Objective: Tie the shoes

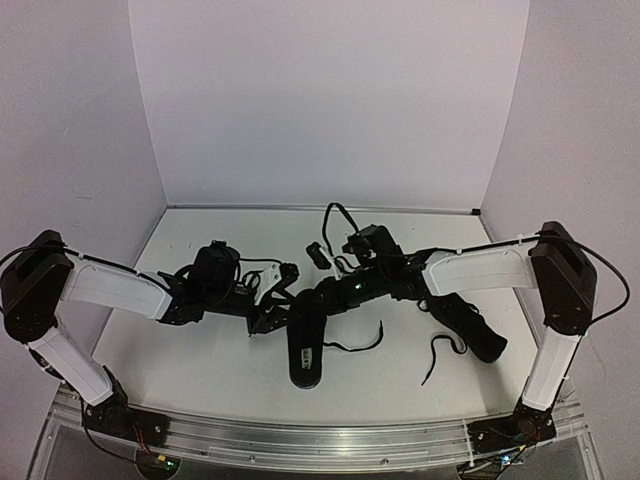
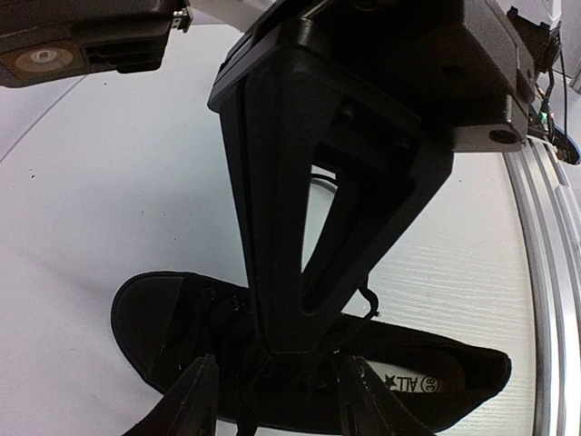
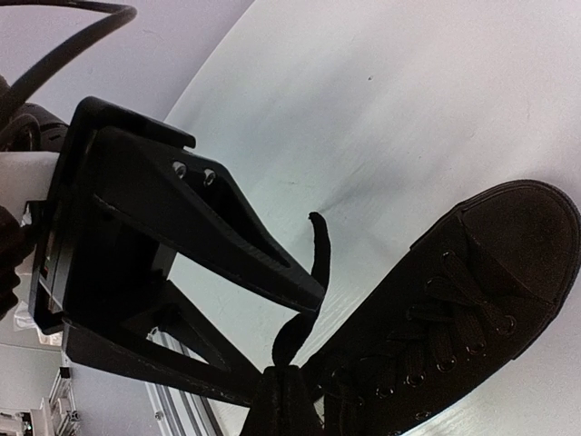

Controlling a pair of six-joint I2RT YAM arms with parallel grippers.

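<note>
Centre shoe (image 1: 305, 345) lies at lower middle of the top view, its long axis running up and down the frame, with both grippers meeting over its upper end. The other shoe (image 1: 472, 328) lies to the right, under the right arm (image 1: 480, 268).

Left wrist view: the left gripper (image 2: 277, 400) is partly open astride the lacing, gripping nothing.

Both wrist views show the right gripper (image 3: 283, 404) pinched tight, apparently on a lace (image 3: 316, 250).
</note>
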